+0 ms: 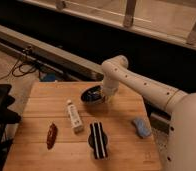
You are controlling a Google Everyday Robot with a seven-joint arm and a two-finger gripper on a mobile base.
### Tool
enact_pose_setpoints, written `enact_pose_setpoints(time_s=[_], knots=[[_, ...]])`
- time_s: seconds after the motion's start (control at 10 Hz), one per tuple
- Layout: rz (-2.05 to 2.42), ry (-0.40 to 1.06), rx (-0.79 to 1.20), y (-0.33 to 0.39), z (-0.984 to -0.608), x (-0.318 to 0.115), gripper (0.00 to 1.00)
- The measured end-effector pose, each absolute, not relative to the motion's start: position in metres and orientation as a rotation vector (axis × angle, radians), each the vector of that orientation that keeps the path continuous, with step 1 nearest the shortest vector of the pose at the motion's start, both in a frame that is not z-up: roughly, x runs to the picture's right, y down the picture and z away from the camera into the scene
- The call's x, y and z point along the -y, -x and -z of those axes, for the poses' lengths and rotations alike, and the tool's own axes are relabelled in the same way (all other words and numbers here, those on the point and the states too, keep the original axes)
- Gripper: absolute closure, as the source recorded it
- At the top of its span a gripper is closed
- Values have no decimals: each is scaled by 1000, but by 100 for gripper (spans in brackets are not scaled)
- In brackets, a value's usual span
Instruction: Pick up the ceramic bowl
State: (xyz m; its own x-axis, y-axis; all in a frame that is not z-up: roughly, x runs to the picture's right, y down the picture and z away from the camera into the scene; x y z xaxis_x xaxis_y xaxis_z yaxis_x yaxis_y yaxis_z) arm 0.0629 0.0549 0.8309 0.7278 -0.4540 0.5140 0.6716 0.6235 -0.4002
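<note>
You have the wooden surface (pixel 46 97) filling the lower left, with the white arm (pixel 141 85) reaching in from the right over its far edge. The ceramic bowl (pixel 92 95) is held up above the far middle of the surface, tilted, its right rim raised against the arm's end. The tool (pixel 105 96) is at that right rim of the bowl; it is clenched. Near of the bowl you see 1 striped block (pixel 97 139) on a dark round base. Left of that lies 1 white tube (pixel 74 116). At right lies 1 blue item (pixel 140 126); at near left, 1 reddish-brown item (pixel 51 135).
</note>
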Motion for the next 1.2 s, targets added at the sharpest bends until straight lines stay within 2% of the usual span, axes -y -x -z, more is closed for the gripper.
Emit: enact_pose_setpoints(time_s=[0.3, 1.2], knots=[[678, 608, 384, -62, -808, -35, 98], [693, 594, 387, -78, -789, -12, 98]])
